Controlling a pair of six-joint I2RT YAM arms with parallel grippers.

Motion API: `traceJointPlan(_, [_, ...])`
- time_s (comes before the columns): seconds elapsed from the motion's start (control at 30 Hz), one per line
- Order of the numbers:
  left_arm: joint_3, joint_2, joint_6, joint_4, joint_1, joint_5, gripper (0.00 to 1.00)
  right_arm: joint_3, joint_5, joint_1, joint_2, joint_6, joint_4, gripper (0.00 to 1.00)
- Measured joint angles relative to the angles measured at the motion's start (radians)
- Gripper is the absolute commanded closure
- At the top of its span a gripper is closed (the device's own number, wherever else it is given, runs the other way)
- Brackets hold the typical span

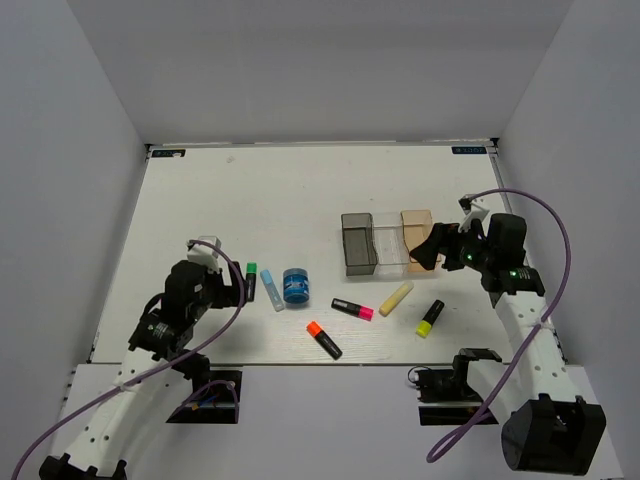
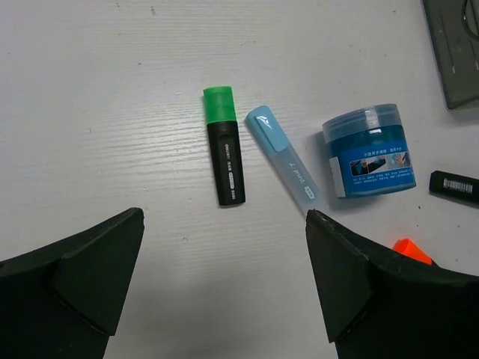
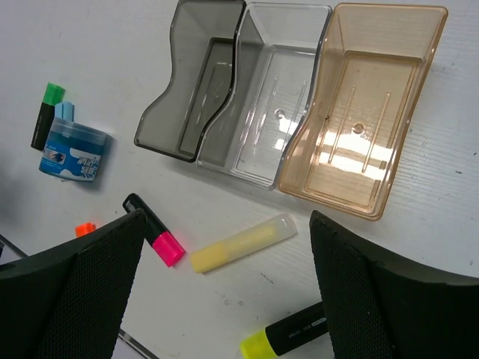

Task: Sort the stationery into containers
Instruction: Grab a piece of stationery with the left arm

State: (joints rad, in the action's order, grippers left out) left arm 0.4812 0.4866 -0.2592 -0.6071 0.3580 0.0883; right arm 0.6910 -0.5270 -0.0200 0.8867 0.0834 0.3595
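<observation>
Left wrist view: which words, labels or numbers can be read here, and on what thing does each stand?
Nothing can be quoted; all print is too small or blurred.
Green highlighter: white print on the black barrel, unreadable.
Light blue stick: one short word, blurred.
Blue tub: label with picture and fine print, unreadable.
Black pen at right edge: barcode sticker, digits unreadable.

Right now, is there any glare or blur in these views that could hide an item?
Right wrist: white glare patches on the floor of the tan-orange bin, nothing hidden; left wrist: green-capped highlighter sharp, the camera's own fingers dark and soft; top external: even light, faint shadows, items small.
</observation>
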Motion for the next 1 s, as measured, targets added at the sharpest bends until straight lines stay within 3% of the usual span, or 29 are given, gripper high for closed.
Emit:
traceJointPlan(0.17, [0.000,0.024,0.004,0.010,0.000,-0.027,0.02,-0.001,-0.006,0.000,-0.047,-0.008,-0.008,0.10])
traceJointPlan(0.27, [0.000,0.045,0.007,0.010,-0.001,-0.036,0.06,-0.003,-0.024,0.000,-0.055,-0.047,-0.017,0.20])
traceJointPlan(0.3, [0.000,0.055,0.007,0.010,-0.001,-0.039,0.09,-0.008,-0.031,0.000,-0.056,-0.067,-0.021,0.46])
traceJointPlan(0.33, [0.000,0.064,0.007,0.011,-0.001,-0.042,0.13,-0.014,-0.037,0.000,-0.056,-0.088,-0.022,0.81])
traceJointPlan(0.37, [0.000,0.072,0.008,0.011,-0.001,-0.044,0.31,-0.022,-0.043,0.000,-0.057,-0.105,-0.020,1.00])
traceJointPlan(0.4, [0.000,0.083,0.002,0.011,-0.001,-0.045,0.48,-0.029,-0.050,0.000,-0.057,-0.122,-0.018,1.00])
traceJointPlan(0.43, [0.000,0.094,0.000,0.012,-0.001,-0.047,0.69,-0.035,-0.056,0.000,-0.056,-0.131,-0.012,1.00])
traceJointPlan(0.47, [0.000,0.106,-0.002,0.014,-0.001,-0.047,0.98,-0.036,-0.061,0.000,-0.056,-0.140,-0.003,1.00])
traceJointPlan(0.5, [0.000,0.116,-0.005,0.015,-0.001,-0.046,1.00,-0.036,-0.065,0.000,-0.056,-0.147,-0.001,0.73])
traceJointPlan(0.53, [0.000,0.135,-0.009,0.014,-0.001,-0.043,1.00,-0.036,-0.069,0.000,-0.056,-0.148,0.001,0.22])
traceJointPlan(0.57, [0.002,0.148,-0.018,0.014,-0.001,-0.039,0.95,-0.036,-0.074,0.000,-0.056,-0.155,0.006,0.14])
traceJointPlan(0.6, [0.006,0.168,-0.029,0.011,-0.001,-0.037,0.76,-0.035,-0.077,0.000,-0.056,-0.167,0.008,0.14])
traceJointPlan(0.67, [0.022,0.232,-0.052,0.005,-0.001,-0.027,0.21,-0.034,-0.079,0.001,-0.056,-0.183,0.014,0.12])
traceJointPlan(0.7, [0.043,0.274,-0.062,-0.004,-0.001,-0.025,0.10,-0.034,-0.078,0.001,-0.056,-0.185,0.016,0.12])
traceJointPlan(0.9, [0.251,0.583,-0.024,-0.051,-0.001,0.004,0.21,-0.029,-0.075,0.001,-0.048,-0.188,0.040,0.12])
traceJointPlan(1.0, [0.269,0.699,0.008,-0.033,-0.001,0.010,0.28,-0.019,-0.074,0.001,-0.041,-0.188,0.050,0.11])
